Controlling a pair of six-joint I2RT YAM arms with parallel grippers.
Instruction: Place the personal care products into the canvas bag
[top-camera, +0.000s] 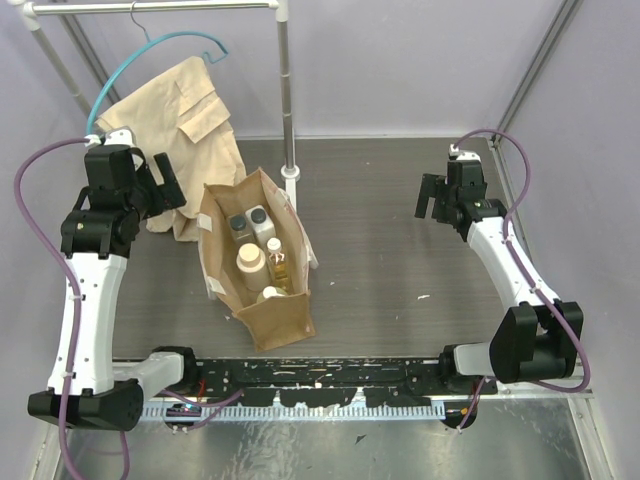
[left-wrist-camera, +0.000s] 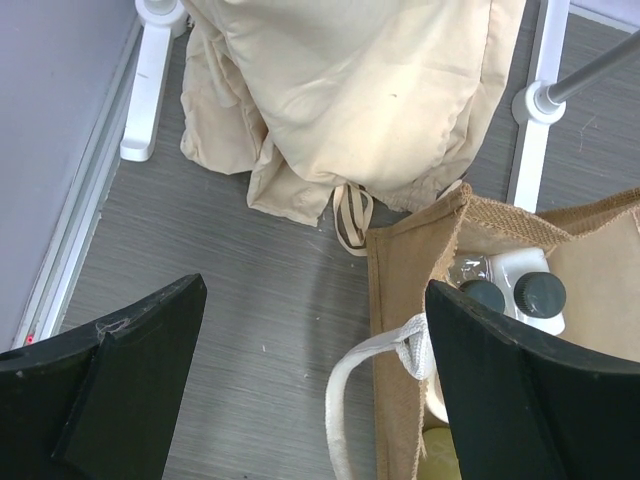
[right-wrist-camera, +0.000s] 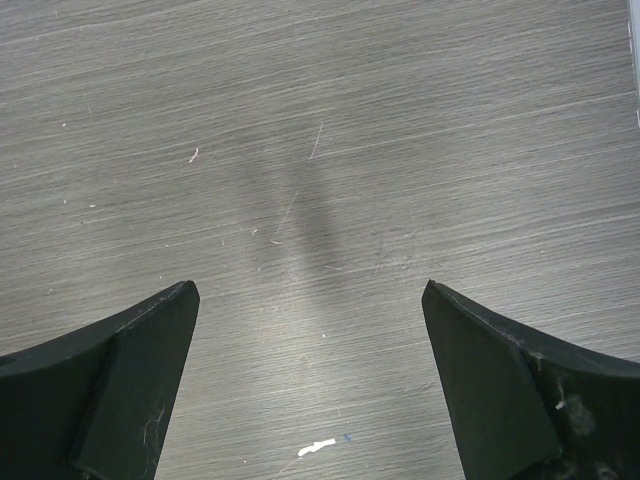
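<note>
The tan canvas bag (top-camera: 282, 322) stands upright at the table's centre left. Inside it are a clear bottle with dark cap (top-camera: 237, 224), a white bottle with dark cap (top-camera: 260, 217), a squat cream bottle (top-camera: 250, 262), an amber bottle with white cap (top-camera: 277, 258) and a yellow-green bottle with white top (top-camera: 270, 293). My left gripper (top-camera: 168, 185) is open and empty, just left of the bag's far end. In the left wrist view (left-wrist-camera: 315, 300) it hovers over the bag's wall (left-wrist-camera: 395, 290) and pale handle (left-wrist-camera: 345, 390), with two dark caps (left-wrist-camera: 540, 292) showing. My right gripper (top-camera: 432, 203) is open and empty over bare table (right-wrist-camera: 310, 290).
A beige garment (top-camera: 185, 120) on a teal hanger (top-camera: 150, 55) hangs from a white rack (top-camera: 285, 100) behind the bag and drapes onto the table (left-wrist-camera: 370, 90). The rack's white feet (left-wrist-camera: 148, 80) stand beside it. A white fleck (right-wrist-camera: 318, 447) lies under the right gripper.
</note>
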